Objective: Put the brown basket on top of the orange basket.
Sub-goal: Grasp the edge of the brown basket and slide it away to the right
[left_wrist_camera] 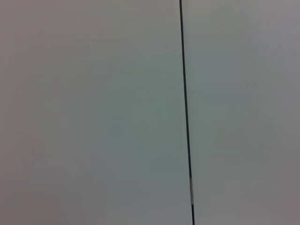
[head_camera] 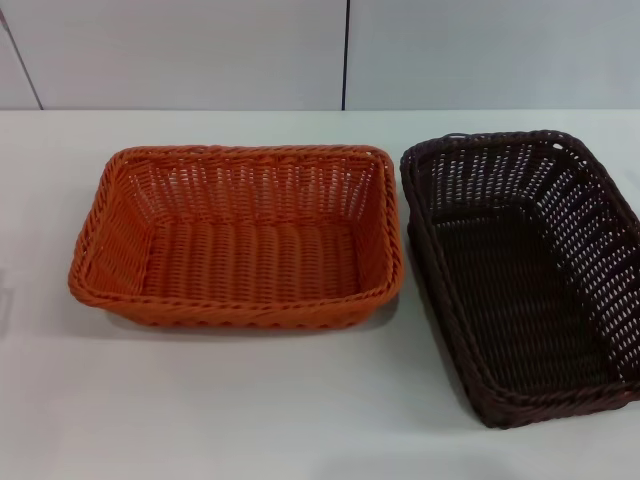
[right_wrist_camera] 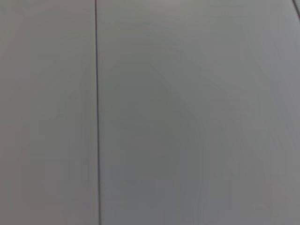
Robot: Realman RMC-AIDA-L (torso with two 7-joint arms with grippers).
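White table, orange basket at centre, brown basket just beside, right

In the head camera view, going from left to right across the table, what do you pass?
the orange basket → the brown basket, both on the white table. No gripper shows in this view.

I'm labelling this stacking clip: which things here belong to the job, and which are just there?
Job:
- dark brown woven rectangular basket, on the robot's right
- bright orange woven rectangular basket, beside it, empty

Just there:
- white table
- grey panelled wall

Neither gripper is in view.
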